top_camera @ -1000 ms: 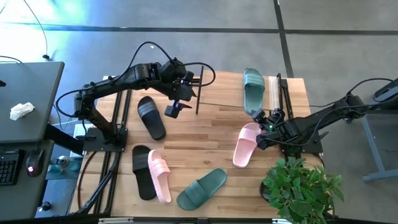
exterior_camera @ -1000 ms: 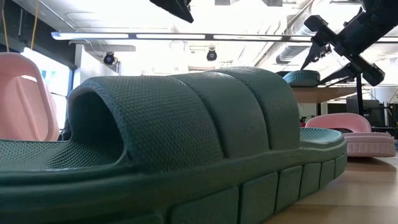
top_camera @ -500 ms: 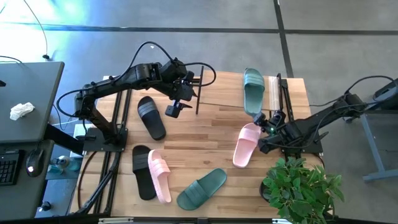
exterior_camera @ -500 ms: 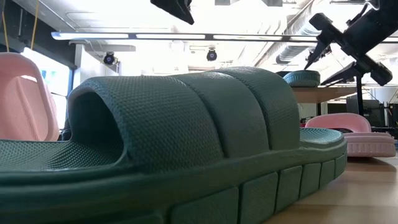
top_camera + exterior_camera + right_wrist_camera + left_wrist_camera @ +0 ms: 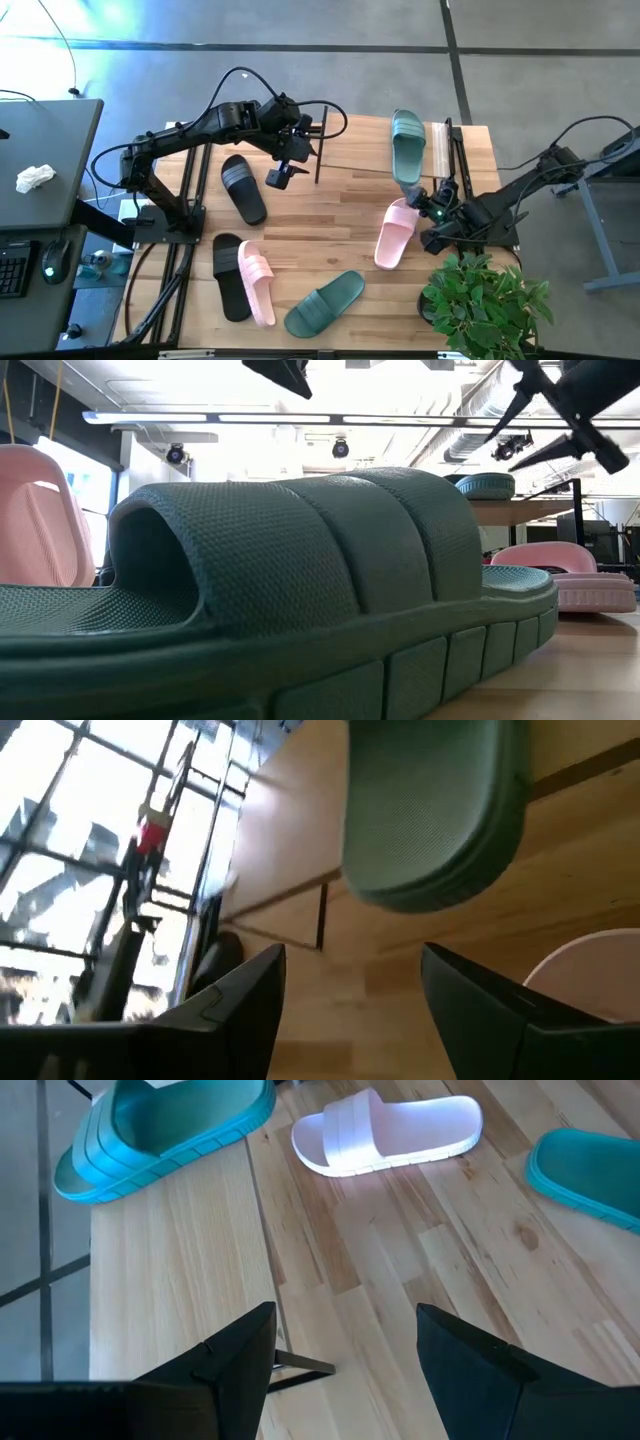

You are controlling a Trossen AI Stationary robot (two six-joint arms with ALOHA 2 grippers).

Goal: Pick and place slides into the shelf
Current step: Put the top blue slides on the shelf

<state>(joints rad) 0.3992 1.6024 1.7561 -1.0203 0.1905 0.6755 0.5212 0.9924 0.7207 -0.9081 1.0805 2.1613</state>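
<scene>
Shelf (image 5: 370, 143) carries one sage-green slide (image 5: 407, 146) on its top board; left claw (image 5: 280, 176) and right claw (image 5: 432, 202) both part open, empty.

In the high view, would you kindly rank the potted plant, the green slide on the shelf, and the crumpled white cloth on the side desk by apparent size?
Largest to smallest:
1. potted plant
2. green slide on the shelf
3. crumpled white cloth
</scene>
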